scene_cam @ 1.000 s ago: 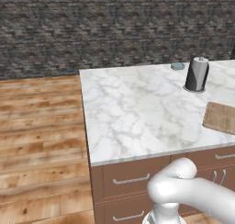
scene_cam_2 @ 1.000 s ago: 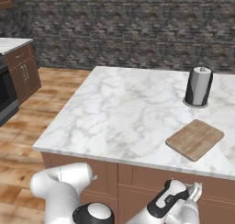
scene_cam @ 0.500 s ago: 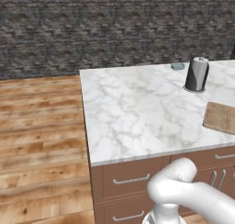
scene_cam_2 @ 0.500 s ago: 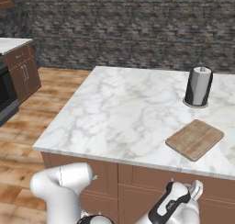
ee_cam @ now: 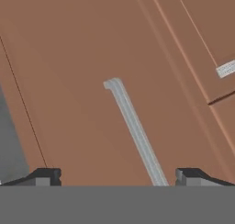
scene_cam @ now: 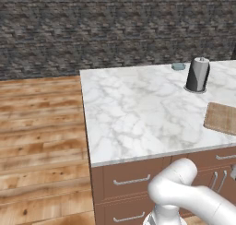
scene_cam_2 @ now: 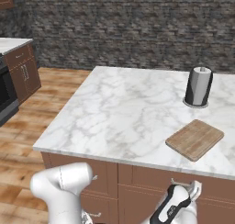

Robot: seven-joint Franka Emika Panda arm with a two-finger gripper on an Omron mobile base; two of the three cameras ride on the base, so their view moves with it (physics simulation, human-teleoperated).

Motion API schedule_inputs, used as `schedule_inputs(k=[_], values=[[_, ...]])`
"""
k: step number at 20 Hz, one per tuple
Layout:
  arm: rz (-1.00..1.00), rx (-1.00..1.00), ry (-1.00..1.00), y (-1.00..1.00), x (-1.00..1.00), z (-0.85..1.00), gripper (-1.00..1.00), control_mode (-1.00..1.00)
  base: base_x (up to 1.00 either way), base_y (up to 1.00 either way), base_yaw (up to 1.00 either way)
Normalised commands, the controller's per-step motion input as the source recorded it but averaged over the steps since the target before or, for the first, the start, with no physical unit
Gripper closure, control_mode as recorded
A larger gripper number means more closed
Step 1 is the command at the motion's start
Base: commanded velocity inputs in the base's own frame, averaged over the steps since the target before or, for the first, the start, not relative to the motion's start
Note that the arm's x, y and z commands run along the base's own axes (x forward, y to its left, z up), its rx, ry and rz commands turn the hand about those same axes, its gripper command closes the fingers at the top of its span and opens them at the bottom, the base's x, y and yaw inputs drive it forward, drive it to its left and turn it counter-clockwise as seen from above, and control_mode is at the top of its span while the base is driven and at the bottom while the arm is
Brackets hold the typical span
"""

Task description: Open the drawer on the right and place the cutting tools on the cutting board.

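Observation:
The drawer (ee_cam: 82,58) is a reddish-brown flat front, and it sits flush in the island cabinet (scene_cam_2: 147,178) under the marble top. Its silver bar handle (ee_cam: 134,126) runs slantwise between my fingertips (ee_cam: 44,176). My gripper (ee_cam: 118,177) is open and holds nothing, close in front of that handle. From the right base view the gripper (scene_cam_2: 190,191) hangs low against the cabinet front. The tan cutting board (scene_cam_2: 195,138) lies bare on the counter's right part, also seen at the right edge (scene_cam: 222,118). The cutting tools are out of view.
A tall grey cylinder (scene_cam_2: 198,86) stands behind the cutting board. A small grey-blue thing (scene_cam: 178,66) lies at the counter's far edge. More drawers with silver handles (scene_cam: 131,180) line the island's left side. Wooden floor (scene_cam: 41,127) stretches to the left, and a stone wall stands behind.
The hand has edged a little to the left along the cabinet front. Its jaws stay open. The drawer, the board and the cylinder have not moved.

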Motion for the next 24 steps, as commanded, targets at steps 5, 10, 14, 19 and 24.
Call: schedule_inputs(k=[5, 10, 14, 19, 24], values=[[0.0, 0.0, -0.02, 0.0, 0.12, -0.21, -1.0, -1.0, 0.0, 0.0, 0.0], [0.0, 0.0, -0.03, 0.0, 0.0, -0.26, -1.0, -1.0, 0.0, 0.0, 0.0], [0.0, 0.0, -0.1, 0.0, 0.0, -0.18, -1.0, -1.0, 0.0, 0.0, 0.0], [0.0, 0.0, -0.14, 0.0, 0.06, -0.1, -1.0, -1.0, 0.0, 0.0, 0.0], [0.0, 0.0, -0.11, -0.01, 0.1, -0.07, -1.0, -1.0, 0.0, 0.0, 0.0]])
